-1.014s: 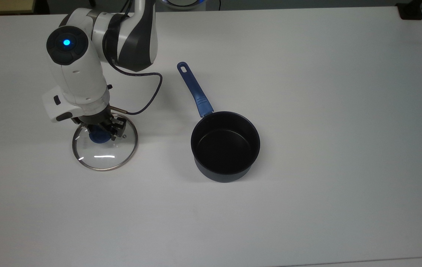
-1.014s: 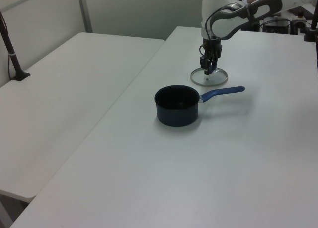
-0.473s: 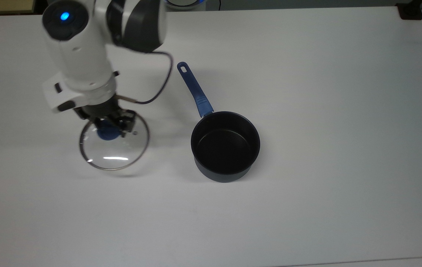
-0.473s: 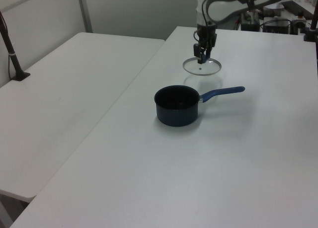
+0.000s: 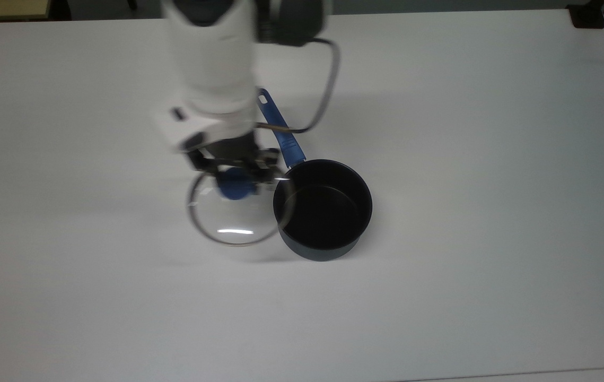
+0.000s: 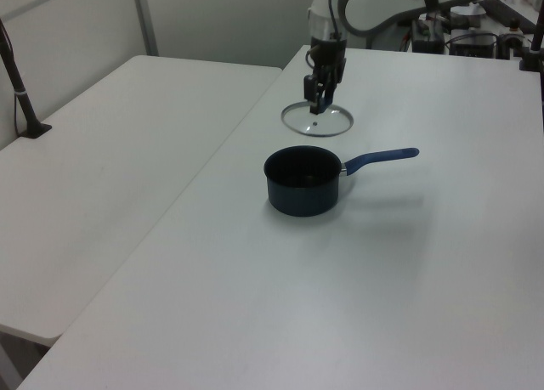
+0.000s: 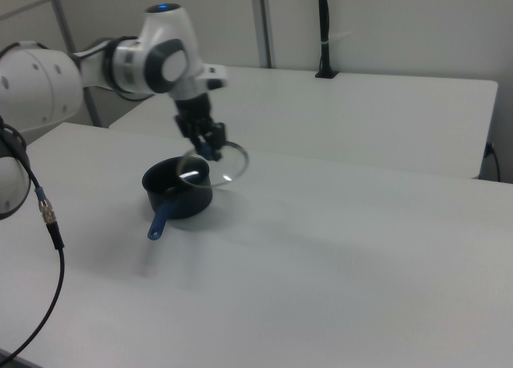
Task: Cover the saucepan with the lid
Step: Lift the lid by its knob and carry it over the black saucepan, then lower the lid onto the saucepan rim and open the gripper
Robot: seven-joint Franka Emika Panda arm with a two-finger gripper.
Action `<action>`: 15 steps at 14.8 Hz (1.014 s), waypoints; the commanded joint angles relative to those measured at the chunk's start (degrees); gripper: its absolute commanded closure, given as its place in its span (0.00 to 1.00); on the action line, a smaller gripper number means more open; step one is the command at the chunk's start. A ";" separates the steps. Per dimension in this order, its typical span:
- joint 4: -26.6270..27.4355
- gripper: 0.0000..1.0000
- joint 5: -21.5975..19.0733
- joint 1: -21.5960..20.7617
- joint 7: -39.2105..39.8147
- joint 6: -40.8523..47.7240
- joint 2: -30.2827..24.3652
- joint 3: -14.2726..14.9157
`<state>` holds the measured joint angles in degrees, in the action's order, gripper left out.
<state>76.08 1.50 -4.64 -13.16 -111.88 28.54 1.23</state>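
Observation:
The clear glass lid (image 5: 238, 215) with its steel rim hangs in the air, my gripper (image 5: 235, 180) shut on its blue knob (image 5: 234, 187). In the top view its right edge overlaps the left rim of the saucepan (image 5: 323, 209). The saucepan is a dark pot with a black inside and stands on the white table, its long blue handle (image 5: 279, 129) running up and to the top view's left, partly behind my arm. The left view shows the lid (image 6: 317, 120) raised beyond the saucepan (image 6: 303, 180), held by my gripper (image 6: 316, 97). In the right view the lid (image 7: 215, 164) hovers beside the saucepan (image 7: 176, 190).
The white table (image 5: 466, 159) stretches wide to the top view's right of the pot. A second white table (image 6: 102, 161) adjoins at the left view's left. A black post (image 6: 19, 88) stands on that table. A loose cable (image 7: 40, 248) hangs at the right view's left.
My gripper has lifted the lid off the table and carried it toward the top view's right, from well clear of the saucepan to overlapping its left rim. The saucepan has not moved.

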 commanded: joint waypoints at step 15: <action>-0.41 0.61 3.34 -11.71 -3.36 1.58 2.75 0.88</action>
<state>76.05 3.81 -14.62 -15.07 -111.65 31.33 1.38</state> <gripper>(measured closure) 0.396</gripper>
